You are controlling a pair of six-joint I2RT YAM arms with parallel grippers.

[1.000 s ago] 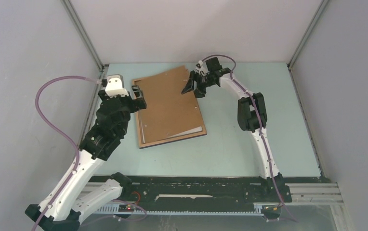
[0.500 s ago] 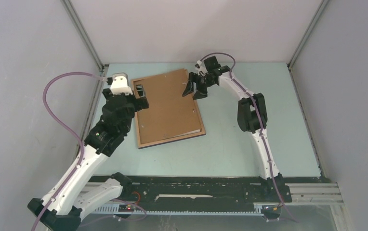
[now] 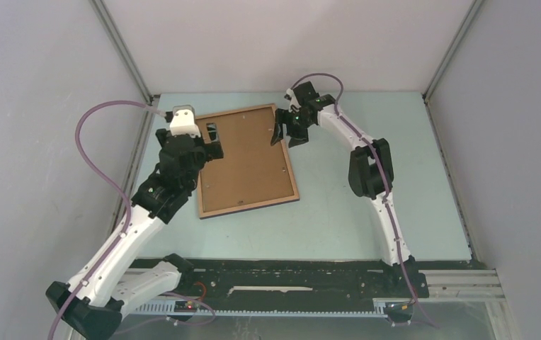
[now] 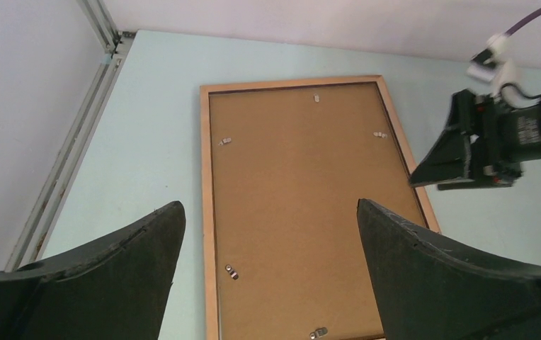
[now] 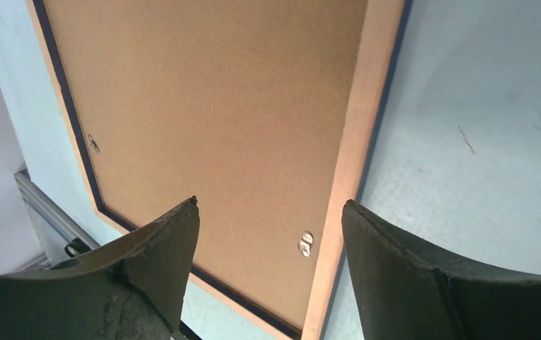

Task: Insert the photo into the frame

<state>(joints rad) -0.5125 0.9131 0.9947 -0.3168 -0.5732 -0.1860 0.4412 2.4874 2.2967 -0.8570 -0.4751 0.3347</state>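
The frame lies flat on the pale green table, brown wood face up. The photo lies inside it with its brown fibreboard back up; the beach print is hidden. Small metal tabs sit round the frame's inner edge. My left gripper hovers open and empty over the frame's far left corner; the left wrist view shows frame rim and photo back below the gripper. My right gripper is open and empty above the frame's far right edge, over the photo back, gripper.
A metal rail runs along the left wall close to the frame. Grey walls enclose the table on three sides. My right arm's wrist shows in the left wrist view beside the frame's right edge.
The brown board, earlier skewed and sticking out past the frame's far end, now lies flush inside the frame. The left gripper moved further over the frame; the right gripper shifted slightly right.
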